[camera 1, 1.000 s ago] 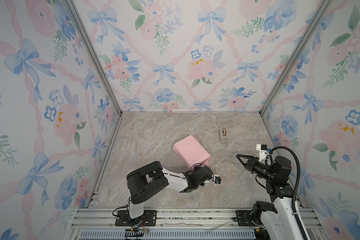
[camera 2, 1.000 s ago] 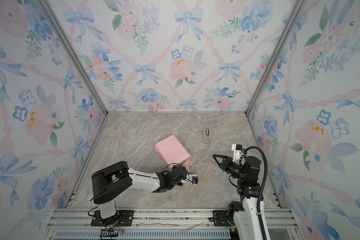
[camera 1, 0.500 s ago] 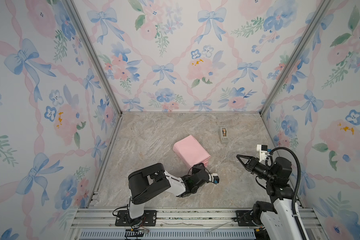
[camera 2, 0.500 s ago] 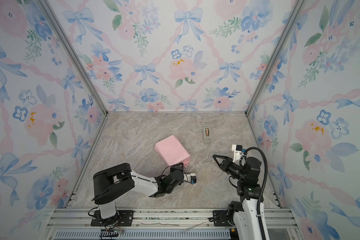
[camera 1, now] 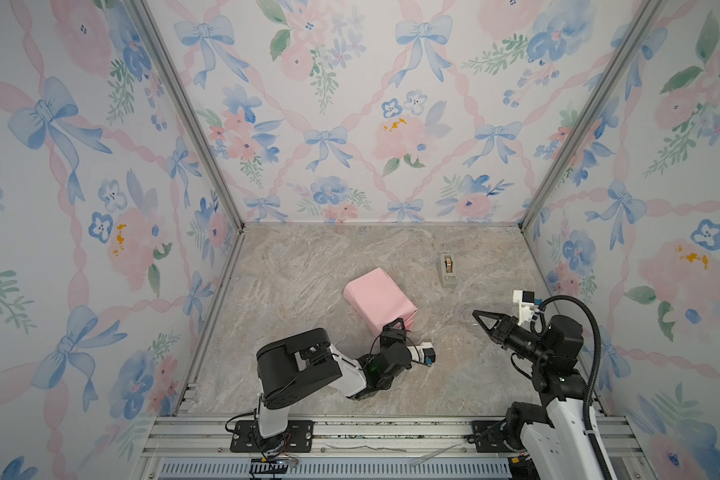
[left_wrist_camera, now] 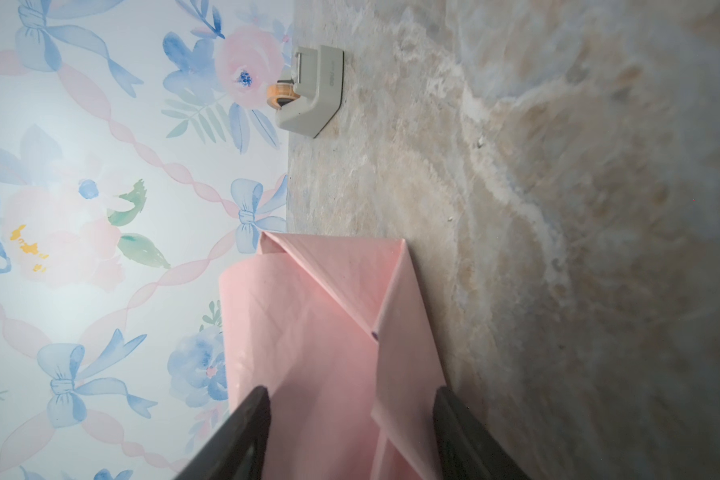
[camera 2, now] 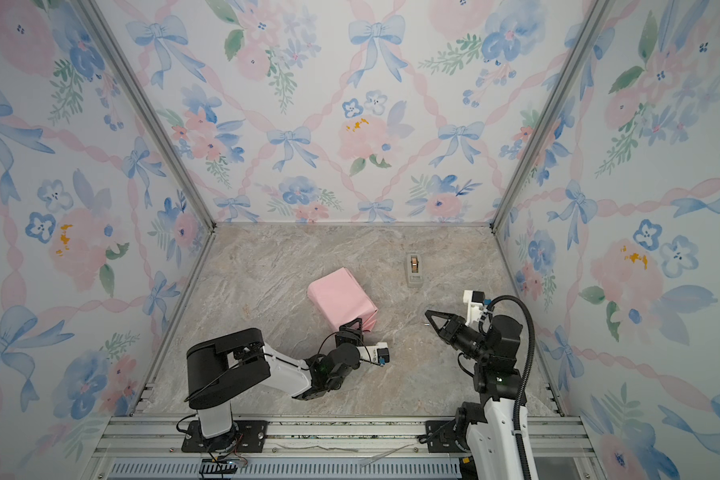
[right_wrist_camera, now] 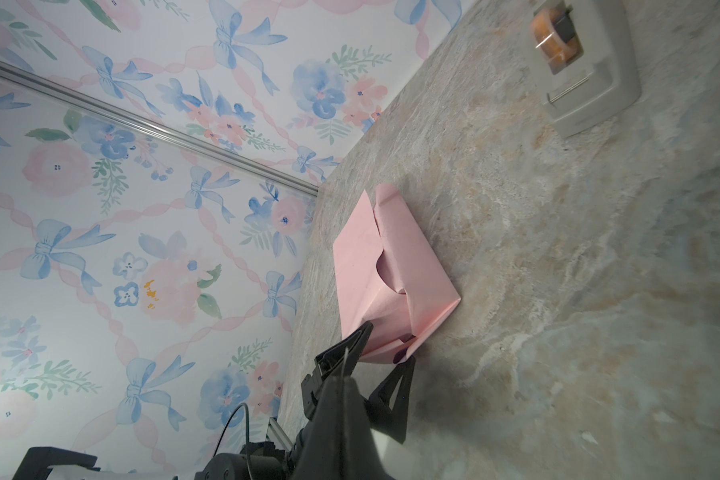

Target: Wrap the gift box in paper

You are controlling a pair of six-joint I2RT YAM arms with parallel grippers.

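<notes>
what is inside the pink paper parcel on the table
Only the paper shows: a box-shaped pink parcel with folded end flaps. Whatever it holds is fully covered in every view.

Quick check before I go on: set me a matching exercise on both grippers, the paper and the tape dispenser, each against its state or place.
Things:
1. left gripper
2. right gripper
3. paper
4. tape dispenser

States or places:
A. shut, off to the right, apart from the paper
B. pink, folded up into a block in the middle
C. open, at the paper's near end
D. beige, standing farther back, touched by nothing

Pairs: 1-C, 2-A, 3-B, 4-D.
</notes>
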